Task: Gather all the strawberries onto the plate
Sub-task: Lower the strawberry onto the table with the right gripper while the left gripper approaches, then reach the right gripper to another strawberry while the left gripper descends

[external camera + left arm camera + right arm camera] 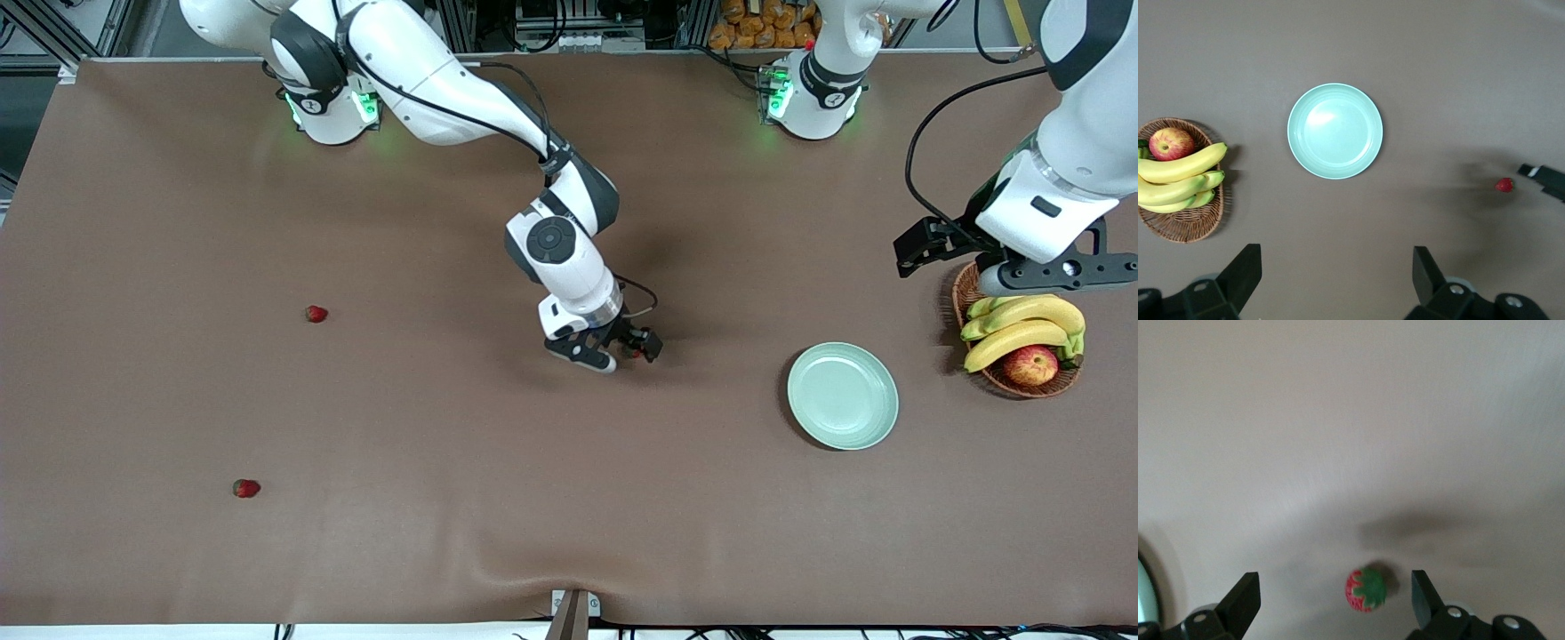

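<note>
Three strawberries show. One and another lie toward the right arm's end of the table, the second nearer the front camera. The third lies on the table mid-table between the open fingers of my right gripper. In the right wrist view that strawberry sits green cap up between the spread fingers of the right gripper, untouched. The mint-green plate is empty. My left gripper is open and empty above the basket edge; its wrist view shows the gripper, the plate and the third strawberry.
A wicker basket with bananas and an apple stands beside the plate at the left arm's end; it also shows in the left wrist view. The table's front edge has a clamp.
</note>
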